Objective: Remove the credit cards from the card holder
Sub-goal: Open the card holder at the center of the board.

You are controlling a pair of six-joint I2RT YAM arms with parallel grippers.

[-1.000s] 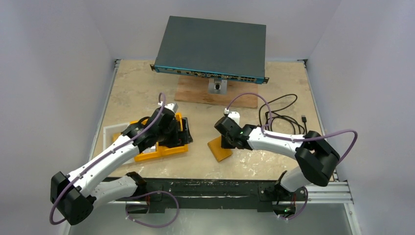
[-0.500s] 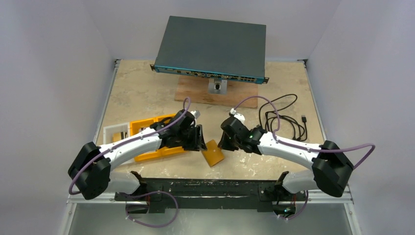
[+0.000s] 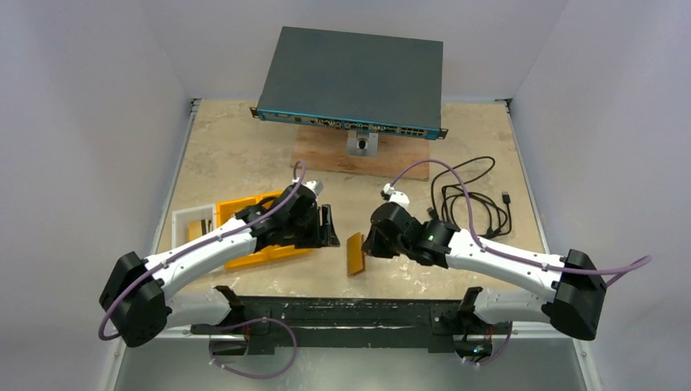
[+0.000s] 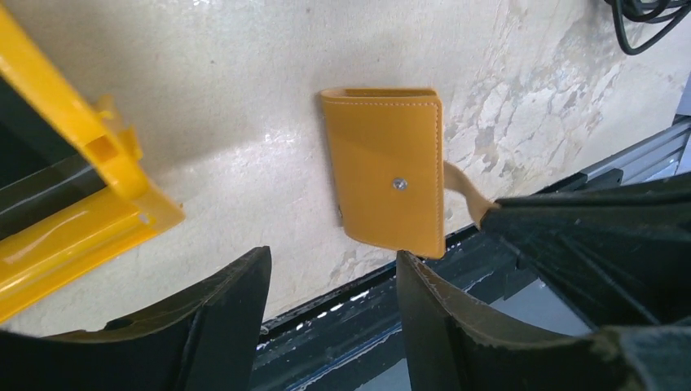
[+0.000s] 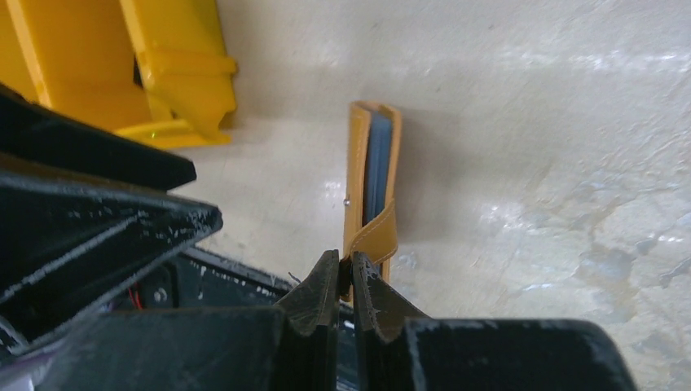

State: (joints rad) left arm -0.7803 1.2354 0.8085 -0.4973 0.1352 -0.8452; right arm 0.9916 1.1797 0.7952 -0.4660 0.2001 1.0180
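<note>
Near the table's point(image 3: 244, 147) front edge the card holder point(image 3: 355, 254) hangs above the table with the credit cards point(image 5: 377, 165) tucked inside, its strap point(image 5: 376, 232) pinched tight by the right gripper point(image 5: 345, 275), the left gripper point(image 4: 332, 262) about half open just beside it, a yellow tray point(image 5: 175, 57) behind, and a network switch point(image 3: 354, 73) farthest back.

The tan card holder point(image 3: 355, 254) hangs above the bench point(image 3: 236, 155) between the left hand point(image 3: 332, 230) and the right hand point(image 3: 367, 246), which holds it by its strap, a yellow tray point(image 3: 232, 212) lying further left
</note>
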